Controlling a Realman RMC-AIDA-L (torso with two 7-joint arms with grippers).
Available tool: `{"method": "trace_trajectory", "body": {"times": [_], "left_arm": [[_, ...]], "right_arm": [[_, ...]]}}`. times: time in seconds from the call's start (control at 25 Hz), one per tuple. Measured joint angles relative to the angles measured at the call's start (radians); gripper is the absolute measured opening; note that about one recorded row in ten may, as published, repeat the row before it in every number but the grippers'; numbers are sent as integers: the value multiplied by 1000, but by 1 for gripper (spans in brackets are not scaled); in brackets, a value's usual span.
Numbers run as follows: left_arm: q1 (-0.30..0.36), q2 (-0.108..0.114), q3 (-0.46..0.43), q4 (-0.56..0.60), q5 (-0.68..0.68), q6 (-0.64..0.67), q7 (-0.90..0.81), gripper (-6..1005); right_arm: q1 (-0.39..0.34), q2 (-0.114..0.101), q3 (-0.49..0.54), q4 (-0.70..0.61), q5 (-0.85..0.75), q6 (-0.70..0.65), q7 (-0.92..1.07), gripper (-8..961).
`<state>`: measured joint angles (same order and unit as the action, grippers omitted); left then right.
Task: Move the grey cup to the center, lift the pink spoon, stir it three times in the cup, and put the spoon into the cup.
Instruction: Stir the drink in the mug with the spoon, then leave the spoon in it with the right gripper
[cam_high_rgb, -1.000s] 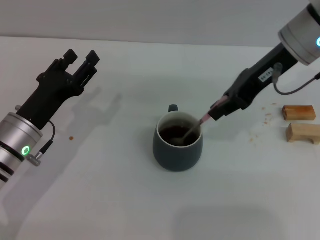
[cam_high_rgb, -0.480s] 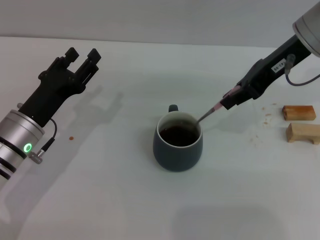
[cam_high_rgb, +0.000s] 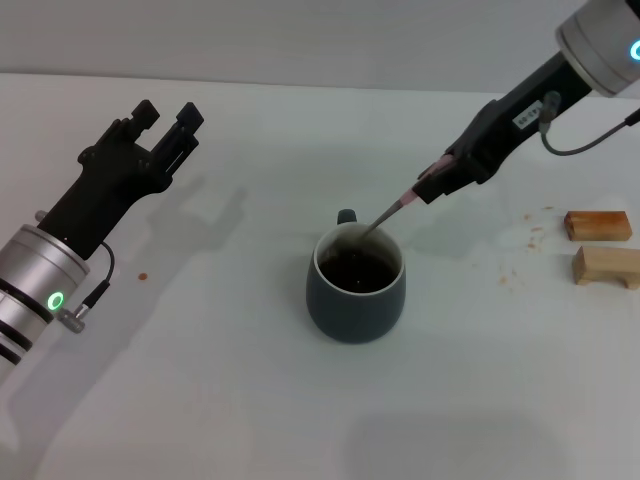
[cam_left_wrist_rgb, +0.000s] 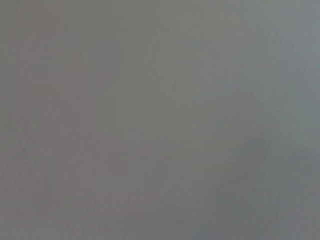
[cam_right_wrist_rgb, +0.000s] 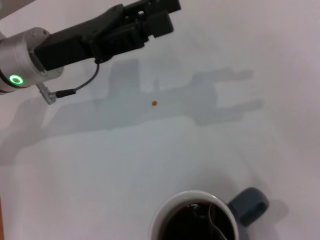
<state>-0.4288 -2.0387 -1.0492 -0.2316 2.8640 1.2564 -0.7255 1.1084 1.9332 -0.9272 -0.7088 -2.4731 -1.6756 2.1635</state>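
The grey cup (cam_high_rgb: 355, 284) stands near the middle of the white table, its handle at the back and dark liquid inside. It also shows in the right wrist view (cam_right_wrist_rgb: 200, 220). My right gripper (cam_high_rgb: 432, 185) is above and right of the cup, shut on the pink spoon (cam_high_rgb: 395, 210). The spoon slants down to the left, and its metal bowl dips into the cup at the back rim; the bowl shows in the right wrist view (cam_right_wrist_rgb: 218, 227). My left gripper (cam_high_rgb: 166, 113) is open and empty, raised at the far left. The left wrist view shows only blank grey.
Two small tan wooden blocks (cam_high_rgb: 600, 225) (cam_high_rgb: 606, 266) lie at the right edge of the table, with crumbs beside them. A small brown spot (cam_high_rgb: 143, 276) is on the table at the left. My left arm also shows in the right wrist view (cam_right_wrist_rgb: 100, 37).
My right gripper swung the spoon from the cup's right side out to the right, then back and left toward the cup's rear rim. The cup and left arm stayed put.
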Motion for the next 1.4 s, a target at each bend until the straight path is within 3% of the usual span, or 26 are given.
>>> {"method": "trace_trajectory", "body": {"times": [0.48,1.08,1.4], "left_arm": [[6,3,0,0,2,5,-13,693],[-6,-1,18,-2,5,5,-24,694],[-5,0,21,-1,5,5,-33,693]], "right_arm": [[13,27,-9,-27,1,-66,-1,173],[-50,21,2,-58,-4,-92,9,182],[-50,5,2,-53,-8,-57,24,187]]}}
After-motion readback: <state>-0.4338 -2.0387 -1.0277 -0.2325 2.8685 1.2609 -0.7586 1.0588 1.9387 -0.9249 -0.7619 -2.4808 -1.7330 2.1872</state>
